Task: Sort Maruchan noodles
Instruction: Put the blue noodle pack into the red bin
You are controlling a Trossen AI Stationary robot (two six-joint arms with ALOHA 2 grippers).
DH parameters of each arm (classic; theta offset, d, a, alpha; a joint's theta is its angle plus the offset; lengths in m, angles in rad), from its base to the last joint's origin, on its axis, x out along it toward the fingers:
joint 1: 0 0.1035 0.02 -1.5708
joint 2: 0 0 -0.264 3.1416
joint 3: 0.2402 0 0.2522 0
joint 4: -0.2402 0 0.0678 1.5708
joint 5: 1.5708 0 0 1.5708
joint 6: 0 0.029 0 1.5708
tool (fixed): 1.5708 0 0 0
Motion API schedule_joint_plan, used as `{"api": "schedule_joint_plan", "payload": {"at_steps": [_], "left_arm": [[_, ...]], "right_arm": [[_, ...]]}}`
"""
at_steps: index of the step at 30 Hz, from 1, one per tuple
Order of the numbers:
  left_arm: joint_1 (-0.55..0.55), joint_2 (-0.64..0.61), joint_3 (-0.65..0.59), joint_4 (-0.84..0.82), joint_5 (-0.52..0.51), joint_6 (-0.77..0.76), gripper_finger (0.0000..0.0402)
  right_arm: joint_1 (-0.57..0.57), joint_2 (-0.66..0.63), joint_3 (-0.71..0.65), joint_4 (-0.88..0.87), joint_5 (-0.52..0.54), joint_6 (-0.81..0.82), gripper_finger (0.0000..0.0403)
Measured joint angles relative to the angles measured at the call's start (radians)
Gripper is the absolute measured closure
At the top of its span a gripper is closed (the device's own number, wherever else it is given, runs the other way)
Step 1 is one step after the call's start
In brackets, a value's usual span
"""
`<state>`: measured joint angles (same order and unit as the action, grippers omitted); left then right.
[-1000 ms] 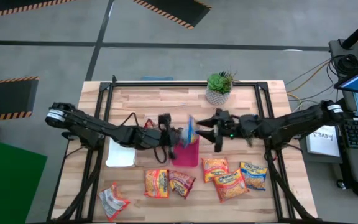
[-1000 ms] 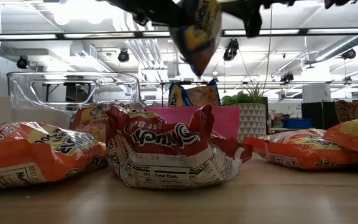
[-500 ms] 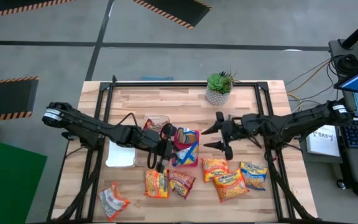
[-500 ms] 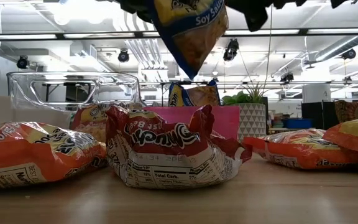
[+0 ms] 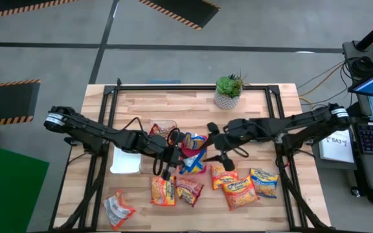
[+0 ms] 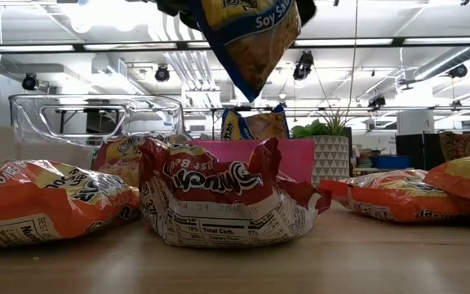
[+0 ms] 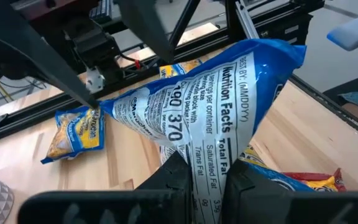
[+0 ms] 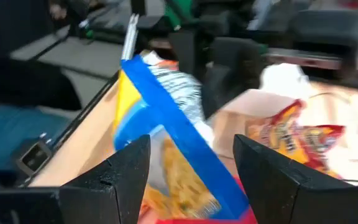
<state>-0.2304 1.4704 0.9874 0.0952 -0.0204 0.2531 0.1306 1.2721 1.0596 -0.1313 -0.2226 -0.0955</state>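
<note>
Fingers of left gripper (image 7: 201,177) pinching blue noodle packet (image 7: 210,115) over pink tray (image 5: 196,167), right gripper (image 5: 214,144) spread, empty.

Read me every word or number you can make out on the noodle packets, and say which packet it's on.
"Nutrition Facts", "190", "370": blue packet in the left gripper.
"Soy Sau", cut off: same packet, low view.
"Total Carb.": red packet on the table.
Remaining fine print: mostly too small or blurred.

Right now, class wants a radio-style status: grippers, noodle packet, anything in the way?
Left gripper shut on blue noodle packet, held above pink tray. Right gripper open, facing packet. Nothing blocking.
</note>
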Motion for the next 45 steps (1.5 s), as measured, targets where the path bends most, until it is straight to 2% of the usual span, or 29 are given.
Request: {"api": "schedule_joint_plan", "payload": {"at_steps": [7,14,17,24,31,38,43,45], "left_arm": [[0.001,0.000,0.000,-0.002,-0.001,-0.004,0.0381],[0.001,0.001,-0.001,-0.002,-0.004,-0.009,0.0381],[0.001,0.001,-0.001,-0.008,-0.005,-0.009,0.0381],[0.001,-0.013,-0.001,-0.064,-0.043,-0.018,0.0378],[0.001,-0.081,-0.001,-0.220,-0.090,-0.018,0.0338],[0.001,-0.137,-0.001,-0.385,-0.254,-0.043,0.0298],[0.001,-0.176,-0.001,-0.477,-0.261,-0.093,0.0288],[-0.002,-0.188,-0.002,-0.488,-0.260,-0.097,0.0288]], "right_arm": [[0.000,0.135,0.192,-0.243,-0.024,-0.059,0.0183],[0.000,0.229,0.314,-0.362,-0.071,-0.075,0.0197],[-0.001,0.247,0.339,-0.392,-0.073,-0.076,0.0239],[-0.009,0.250,0.354,-0.422,-0.062,-0.076,0.0380],[-0.034,0.234,0.354,-0.448,-0.072,0.008,0.0394],[-0.072,0.234,0.348,-0.445,-0.068,0.153,0.0394],[-0.078,0.234,0.293,-0.406,-0.062,0.237,0.0394],[-0.077,0.234,0.258,-0.371,-0.029,0.266,0.0394]]}}
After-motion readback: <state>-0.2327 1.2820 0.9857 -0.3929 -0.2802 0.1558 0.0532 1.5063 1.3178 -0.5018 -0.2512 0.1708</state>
